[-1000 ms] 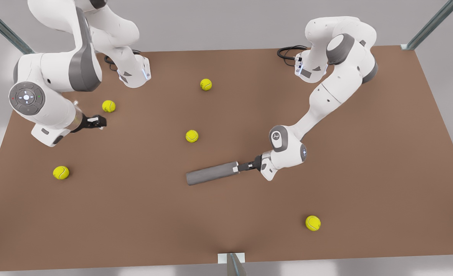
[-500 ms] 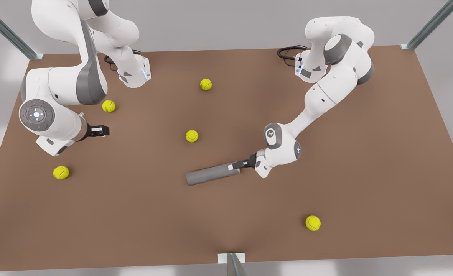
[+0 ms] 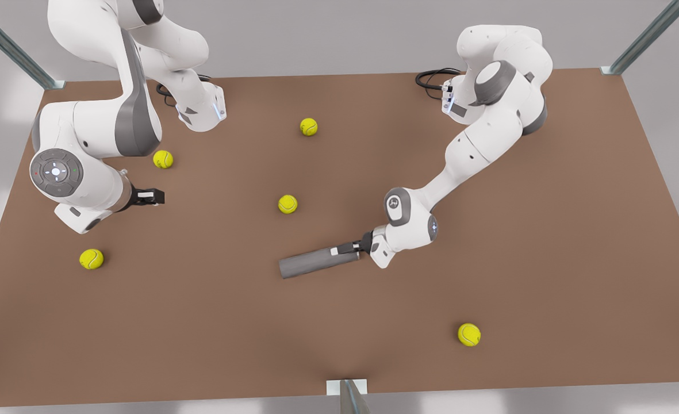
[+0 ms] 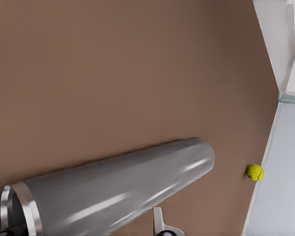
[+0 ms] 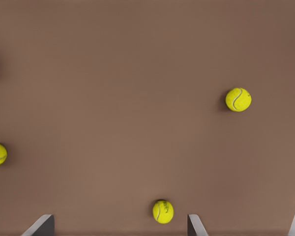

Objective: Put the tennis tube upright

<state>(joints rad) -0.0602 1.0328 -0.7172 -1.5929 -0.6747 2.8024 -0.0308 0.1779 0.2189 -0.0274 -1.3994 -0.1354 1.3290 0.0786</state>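
Note:
The tennis tube (image 3: 315,262) is a plain grey cylinder lying on its side on the brown table (image 3: 546,259), a little to the front view's left of centre. My left gripper (image 3: 342,250) reaches in level from the front view's right and stands open astride the tube's right end. In the left wrist view the tube (image 4: 118,194) runs away from the camera, its silver rim close by, with one fingertip (image 4: 159,222) beside its wall. My right gripper (image 3: 150,196) hangs open and empty over the table at the front view's left, far from the tube.
Several yellow tennis balls lie scattered on the table, the nearest ball (image 3: 287,204) behind the tube. Another ball (image 3: 162,159) sits close to the right gripper. One ball (image 3: 469,334) lies toward the front edge. Metal frame posts stand at the table's corners.
The left gripper has slid toward the front view's left, from just off the tube's end to astride it. The tube has stayed put. The right arm shifted a little, then stopped.

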